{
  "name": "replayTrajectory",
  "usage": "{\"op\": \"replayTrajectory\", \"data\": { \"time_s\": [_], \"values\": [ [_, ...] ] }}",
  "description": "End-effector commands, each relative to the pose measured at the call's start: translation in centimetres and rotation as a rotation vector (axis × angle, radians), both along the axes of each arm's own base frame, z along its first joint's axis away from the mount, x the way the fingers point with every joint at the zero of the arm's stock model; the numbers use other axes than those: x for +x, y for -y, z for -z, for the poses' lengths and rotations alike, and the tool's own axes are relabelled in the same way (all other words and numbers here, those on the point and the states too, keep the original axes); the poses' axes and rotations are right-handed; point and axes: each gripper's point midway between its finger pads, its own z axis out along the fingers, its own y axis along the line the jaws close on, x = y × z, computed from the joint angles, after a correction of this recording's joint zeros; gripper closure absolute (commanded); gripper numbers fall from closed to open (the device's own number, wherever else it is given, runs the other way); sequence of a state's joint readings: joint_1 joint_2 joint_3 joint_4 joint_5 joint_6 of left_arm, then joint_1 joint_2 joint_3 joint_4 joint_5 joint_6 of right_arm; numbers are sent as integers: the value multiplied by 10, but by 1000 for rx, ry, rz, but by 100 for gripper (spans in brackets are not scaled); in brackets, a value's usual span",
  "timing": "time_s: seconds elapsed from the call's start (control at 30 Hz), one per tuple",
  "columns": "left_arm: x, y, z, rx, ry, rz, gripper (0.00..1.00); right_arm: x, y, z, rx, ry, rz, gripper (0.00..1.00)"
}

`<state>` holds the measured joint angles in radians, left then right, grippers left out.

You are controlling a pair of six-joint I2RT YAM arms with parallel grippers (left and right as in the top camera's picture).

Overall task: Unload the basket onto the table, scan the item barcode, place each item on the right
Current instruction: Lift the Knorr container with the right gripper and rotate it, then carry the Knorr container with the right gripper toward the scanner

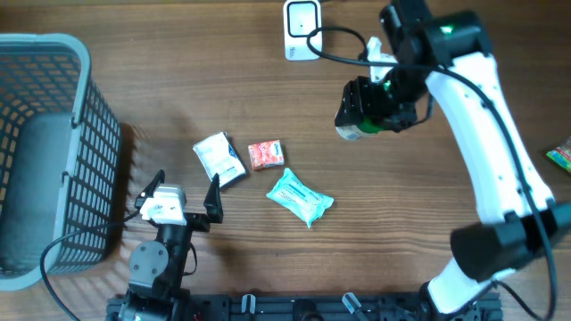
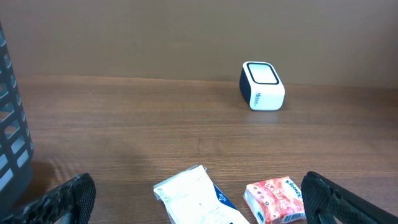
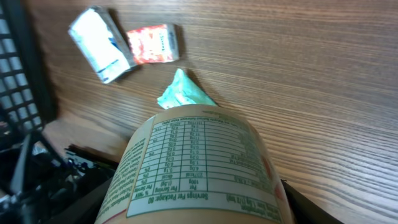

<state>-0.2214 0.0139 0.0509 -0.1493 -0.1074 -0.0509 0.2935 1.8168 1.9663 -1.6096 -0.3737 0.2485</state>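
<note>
- Looking down, you see a brown wooden table (image 1: 268, 98) filling the whole picture. No walls or room show around it.
- A big grey basket (image 1: 94, 125) stands on the far left of the table. Its sides are open bars, and its grey floor shows inside.
- Your right arm (image 1: 486, 134) is white and reaches up across the right side of the table.
- Your right gripper (image 1: 361, 111) is clamped on a round tub (image 1: 355, 132). It holds the tub up over the table, near the scanner and a little to its right.
- From the right wrist camera, the round tub (image 3: 199, 168) fills the bottom of the picture. Its food label faces that camera.
- Your left gripper (image 1: 187, 181) is low at the front, just beside the basket. Its black fingers (image 2: 68, 196) are wide apart and hold nothing.
- A small white scanner (image 1: 302, 18) with a dark side sits at the back edge of the table.
- A blue-green packet (image 1: 300, 198) lies in the middle of the table.
- A white and blue packet (image 1: 219, 159) lies just in front of your left gripper.
- A small red packet (image 1: 266, 154) lies just beside the white one, not touching the blue-green one.
- A bit of something green (image 1: 560, 157) peeks in at the right edge. You cannot tell what it is.
</note>
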Motion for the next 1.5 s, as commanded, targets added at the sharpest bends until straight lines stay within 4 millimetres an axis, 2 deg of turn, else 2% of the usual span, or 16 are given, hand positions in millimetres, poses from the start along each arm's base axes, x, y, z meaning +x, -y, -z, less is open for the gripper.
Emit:
{"op": "replayTrajectory", "data": {
  "time_s": [0.0,0.13,0.23,0.3,0.4,0.47,0.67,0.73,0.8,0.87,0.97,1.1,1.17,1.27,1.4,1.47],
  "values": [
    [0,0,1,-10,2,-4,0,-11,-8,-16,77,-6,28,36],
    [0,0,1,-10,2,-4,0,-31,-11,40,80,-175,33,38],
    [0,0,1,-10,2,-4,0,-48,-33,86,228,-298,33,38],
    [0,0,1,-10,2,-4,0,-55,-45,104,331,-340,44,38],
    [0,0,1,-10,2,-4,0,-61,-59,102,457,-383,45,37],
    [0,0,1,-10,2,-4,0,-68,-69,90,563,-430,42,39],
    [0,0,1,-10,2,-4,0,-77,-68,86,573,-476,41,39],
    [0,0,1,-10,2,-4,0,-74,-62,98,509,-429,24,39],
    [0,0,1,-10,2,-4,0,-58,-61,103,482,-332,-3,40],
    [0,0,1,-10,2,-4,0,-35,-67,89,503,-225,-33,43],
    [0,0,1,-10,2,-4,0,12,-61,69,393,6,-52,43],
    [0,0,1,-10,2,-4,0,93,-52,40,271,401,-37,40],
    [0,0,1,-10,2,-4,0,129,-45,33,210,557,-1,40],
    [0,0,1,-10,2,-4,0,170,-37,21,147,733,55,40],
    [0,0,1,-10,2,-4,0,214,-47,16,162,918,49,40],
    [0,0,1,-10,2,-4,0,239,-57,28,166,1017,11,41]
  ]
}}
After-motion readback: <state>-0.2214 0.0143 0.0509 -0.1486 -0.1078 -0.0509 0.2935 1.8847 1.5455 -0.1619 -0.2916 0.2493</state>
